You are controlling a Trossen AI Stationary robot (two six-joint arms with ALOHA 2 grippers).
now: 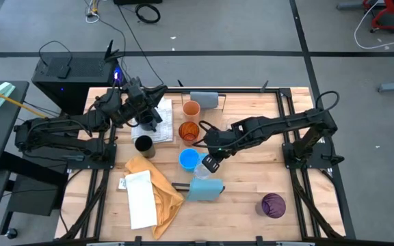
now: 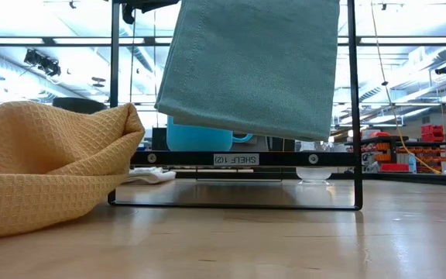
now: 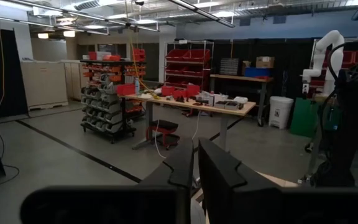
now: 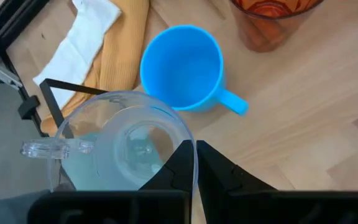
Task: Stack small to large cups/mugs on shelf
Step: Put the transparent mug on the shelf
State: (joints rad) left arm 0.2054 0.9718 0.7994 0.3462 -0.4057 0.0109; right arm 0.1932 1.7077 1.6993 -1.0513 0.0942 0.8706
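An orange cup [image 1: 191, 108], an amber cup [image 1: 188, 131] and a bright blue mug [image 1: 189, 159] stand upright in a row on the shelf [image 2: 238, 159]. The row runs between a grey cloth [image 1: 204, 99] and a teal one [image 1: 204, 190]. My right gripper [image 1: 209, 164] is shut on a clear glass [image 4: 123, 143] beside the blue mug [image 4: 182, 65], over the teal end. A black cup [image 1: 143, 145] stands on the table left of the shelf. A purple cup [image 1: 273, 205] is at the near right. My left gripper [image 3: 196, 168] is raised at the far left, shut, holding nothing. My right gripper has the clear glass by its rim [image 4: 191, 146], on the side away from the handle [image 4: 48, 148]. One finger [image 4: 176, 171] is inside the glass and the other outside. The fingers slant down from above. The glass is mouth up; I cannot tell whether its base rests on anything.
A yellow cloth [image 1: 152, 184] with a white cloth [image 1: 141, 198] on it lies at the near left. Another white cloth [image 1: 157, 116] lies under my left arm. A teal cloth [image 2: 254, 62] hangs over the shelf's near end, between black frame posts [image 2: 355, 101].
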